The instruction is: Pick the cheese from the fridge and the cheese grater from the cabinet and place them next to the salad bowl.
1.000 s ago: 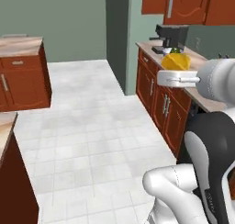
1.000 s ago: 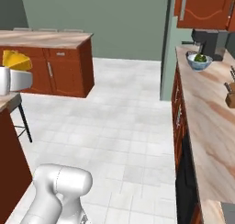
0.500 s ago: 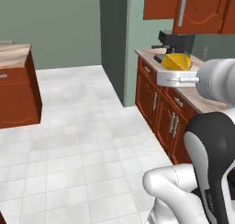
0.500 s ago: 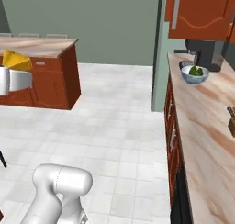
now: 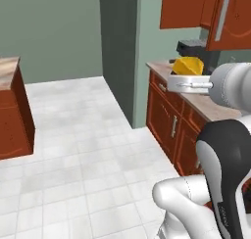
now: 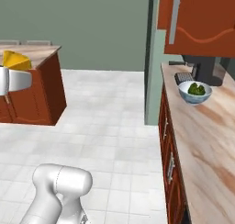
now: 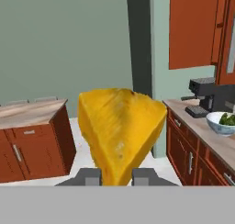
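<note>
My gripper is shut on the cheese, a yellow-orange wedge that stands up between the two dark fingertips. From the base cameras the cheese rides on the white hand, held high above the floor. The salad bowl, white with green leaves, sits on the wooden counter to the right, well apart from the gripper. Above it hangs the reddish-brown cabinet, doors open. The cheese grater and the fridge are out of view.
A black coffee machine stands just behind the bowl. Base cabinets with silver handles run under the counter. A kitchen island stands to the left across the white tiled floor. A dark wall column ends the counter run.
The whole picture has shifted as the base drove: the counter, bowl and wall cabinet loom larger and the island has slid left. The cheese stays in the shut gripper.
</note>
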Robot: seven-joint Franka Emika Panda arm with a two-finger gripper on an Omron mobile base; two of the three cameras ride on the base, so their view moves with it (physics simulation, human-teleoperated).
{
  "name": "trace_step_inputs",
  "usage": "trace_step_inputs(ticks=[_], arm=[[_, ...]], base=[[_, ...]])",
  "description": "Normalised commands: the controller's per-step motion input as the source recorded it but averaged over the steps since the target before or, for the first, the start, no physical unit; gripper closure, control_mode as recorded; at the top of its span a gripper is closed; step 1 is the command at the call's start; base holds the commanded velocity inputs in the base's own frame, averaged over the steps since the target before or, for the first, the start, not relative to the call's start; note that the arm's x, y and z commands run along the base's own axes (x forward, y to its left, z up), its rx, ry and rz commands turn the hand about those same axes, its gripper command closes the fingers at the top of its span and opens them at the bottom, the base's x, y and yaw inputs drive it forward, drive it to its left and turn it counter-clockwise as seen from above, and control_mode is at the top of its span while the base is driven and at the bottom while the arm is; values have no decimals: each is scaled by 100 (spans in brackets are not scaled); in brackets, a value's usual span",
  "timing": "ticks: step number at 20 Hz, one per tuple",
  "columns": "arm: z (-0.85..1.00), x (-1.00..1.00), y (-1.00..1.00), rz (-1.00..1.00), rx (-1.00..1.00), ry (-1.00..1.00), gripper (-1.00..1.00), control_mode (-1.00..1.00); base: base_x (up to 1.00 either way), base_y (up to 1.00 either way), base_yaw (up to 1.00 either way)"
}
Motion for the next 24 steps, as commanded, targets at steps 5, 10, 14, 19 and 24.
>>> trace_step_inputs(ticks=[5,10,14,19,24], arm=[[0,0,0,0,0,0,100,100],[0,0,0,0,0,0,100,100],[0,0,0,0,0,0,100,100],[0,0,0,0,0,0,100,100],[0,0,0,0,0,0,100,100]], base=[[100,11,-20],[99,0,-41],[93,7,-52],[81,62,-35],[43,47,-37]])
